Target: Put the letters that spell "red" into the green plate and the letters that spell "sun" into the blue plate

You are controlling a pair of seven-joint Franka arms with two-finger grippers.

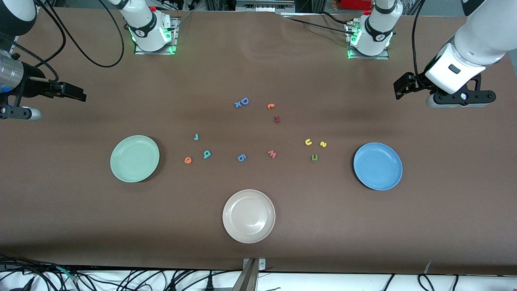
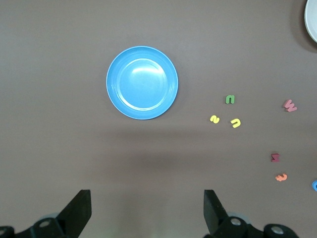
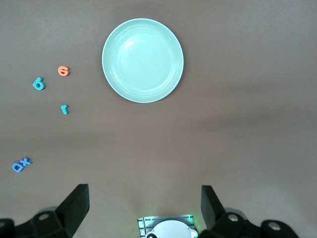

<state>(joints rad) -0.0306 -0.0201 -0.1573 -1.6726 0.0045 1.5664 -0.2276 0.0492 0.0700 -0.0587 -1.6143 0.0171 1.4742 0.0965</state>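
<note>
The green plate (image 1: 134,159) (image 3: 142,60) lies empty toward the right arm's end. Beside it lie the orange "e" (image 1: 188,160) (image 3: 63,71), teal "d" (image 1: 207,154) (image 3: 38,83) and teal "r" (image 1: 196,137) (image 3: 64,108). The blue plate (image 1: 377,166) (image 2: 142,83), also empty, lies toward the left arm's end. The yellow "u" (image 1: 308,142) (image 2: 236,123), yellow "s" (image 1: 323,144) (image 2: 214,119) and green "n" (image 1: 314,157) (image 2: 230,99) lie beside it. My left gripper (image 1: 400,87) (image 2: 147,208) and right gripper (image 1: 72,93) (image 3: 143,208) hang open and empty high over the table's ends.
An off-white plate (image 1: 249,216) sits nearest the front camera, mid-table. Other letters lie in the middle: a blue "6" (image 1: 241,157), pink "w" (image 1: 272,154), blue "D" (image 1: 244,101) with an "x", an orange letter (image 1: 271,106) and a dark red one (image 1: 276,119).
</note>
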